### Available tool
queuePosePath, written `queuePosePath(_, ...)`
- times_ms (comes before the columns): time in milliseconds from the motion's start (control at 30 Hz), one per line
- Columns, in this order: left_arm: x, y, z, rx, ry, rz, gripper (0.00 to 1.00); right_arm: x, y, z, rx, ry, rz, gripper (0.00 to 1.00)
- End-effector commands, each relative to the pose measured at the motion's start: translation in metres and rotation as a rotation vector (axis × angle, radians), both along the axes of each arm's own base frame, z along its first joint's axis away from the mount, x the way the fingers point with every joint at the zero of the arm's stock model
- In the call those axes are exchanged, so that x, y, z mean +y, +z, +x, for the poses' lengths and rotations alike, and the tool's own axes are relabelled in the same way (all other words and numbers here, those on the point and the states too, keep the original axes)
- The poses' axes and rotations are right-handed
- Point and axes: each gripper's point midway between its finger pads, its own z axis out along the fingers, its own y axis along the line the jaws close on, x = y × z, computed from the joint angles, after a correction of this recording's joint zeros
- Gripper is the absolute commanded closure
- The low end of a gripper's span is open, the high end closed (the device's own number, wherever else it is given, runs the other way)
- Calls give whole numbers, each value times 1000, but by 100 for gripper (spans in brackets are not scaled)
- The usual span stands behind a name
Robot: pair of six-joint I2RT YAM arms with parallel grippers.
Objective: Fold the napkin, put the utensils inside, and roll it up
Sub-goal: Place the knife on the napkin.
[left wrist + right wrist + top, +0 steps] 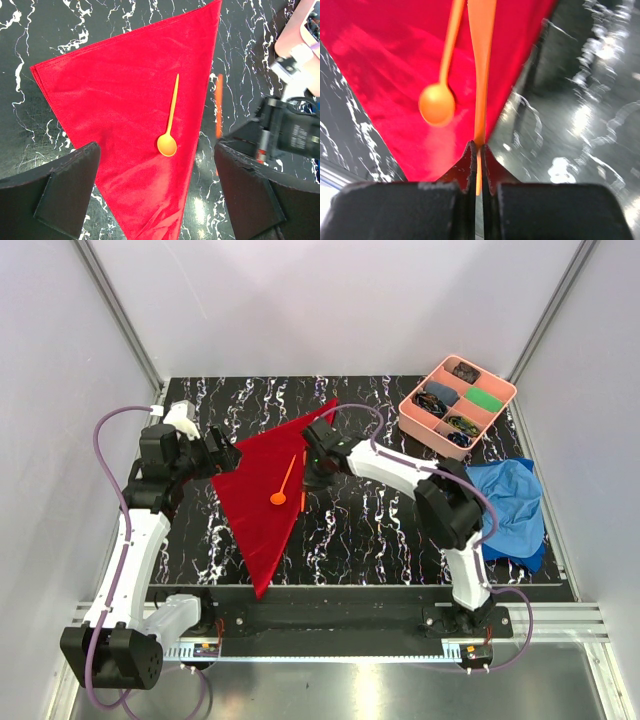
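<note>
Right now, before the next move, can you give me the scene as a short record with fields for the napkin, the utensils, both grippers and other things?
napkin: red, folded into a triangle, flat on the table
spoon: orange, lying on the napkin, not held
second utensil: orange, thin, pinched near its middle, beside the napkin's edge; type unclear
left gripper: open, over the napkin, holding nothing
right gripper: shut on the second utensil
other things: pink tray at the far right, blue cloth at the table's right edge
</note>
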Motion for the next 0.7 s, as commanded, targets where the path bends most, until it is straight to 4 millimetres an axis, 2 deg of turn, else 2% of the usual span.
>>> queuePosePath(0, -5, 12, 4, -59, -23, -13, 1, 36, 0, 11, 10, -28, 91, 100)
queuePosePath(233, -5, 13, 4, -63, -24, -14, 1, 44, -18, 20, 19, -111, 95, 100)
queuePosePath(500, -7, 15, 2, -67, -31, -21, 1, 62, -18, 22, 53, -156, 186, 100)
queuePosePath(667, -7, 16, 2, -69, -32, -20, 1, 61, -27, 22, 56, -167, 167, 100)
